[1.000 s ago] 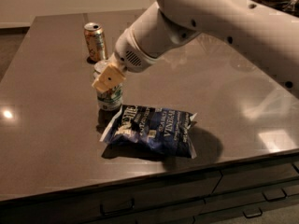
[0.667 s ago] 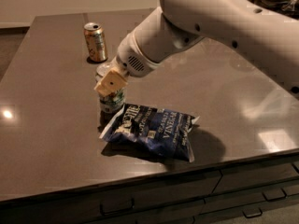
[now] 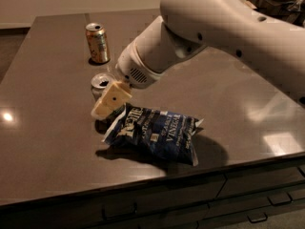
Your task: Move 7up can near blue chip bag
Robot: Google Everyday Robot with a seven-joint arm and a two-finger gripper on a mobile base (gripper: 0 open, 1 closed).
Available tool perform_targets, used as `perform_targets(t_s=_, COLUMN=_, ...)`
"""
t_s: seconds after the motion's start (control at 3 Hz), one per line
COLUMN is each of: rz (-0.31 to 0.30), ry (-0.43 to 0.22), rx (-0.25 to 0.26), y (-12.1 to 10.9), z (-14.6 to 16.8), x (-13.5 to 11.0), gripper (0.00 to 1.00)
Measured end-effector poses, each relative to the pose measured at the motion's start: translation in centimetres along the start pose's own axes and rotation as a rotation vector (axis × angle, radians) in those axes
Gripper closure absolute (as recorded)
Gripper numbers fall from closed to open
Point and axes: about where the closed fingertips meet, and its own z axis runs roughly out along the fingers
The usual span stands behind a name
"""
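– Where is our gripper (image 3: 110, 100)?

– It is low over the table (image 3: 47, 128), right in front of the 7up can (image 3: 101, 82), on the can's five o'clock side. Its pale tip covers most of the can.

– Are we holding the can?

– We cannot tell. The gripper hides the place where it meets the can, so we cannot say if it is open or closed.

– Why do we come in slanted like that?

– We think it is because our big white arm (image 3: 214, 27) reaches down from two o'clock, behind the blue chip bag (image 3: 157, 135). That way we do not squash the bag.

– Where is the can?

– It stands up straight at ten o'clock from the bag, very close to the bag's white end. We cannot see if they touch. That looks like the right spot, since we want the can near the bag.

– How does the can look?

– We see a round silver top with a dark hole, and a bit of pale side. The letters are hidden.

– And the gold can (image 3: 97, 43)?

– It stands at twelve o'clock from our can, well apart. We leave it alone.
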Motion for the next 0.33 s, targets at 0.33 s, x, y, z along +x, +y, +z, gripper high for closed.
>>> perform_targets(t_s=0.33, rz=-0.002, ry=0.002, rx=-0.001, y=0.09, z=0.03, x=0.06, gripper=0.0)
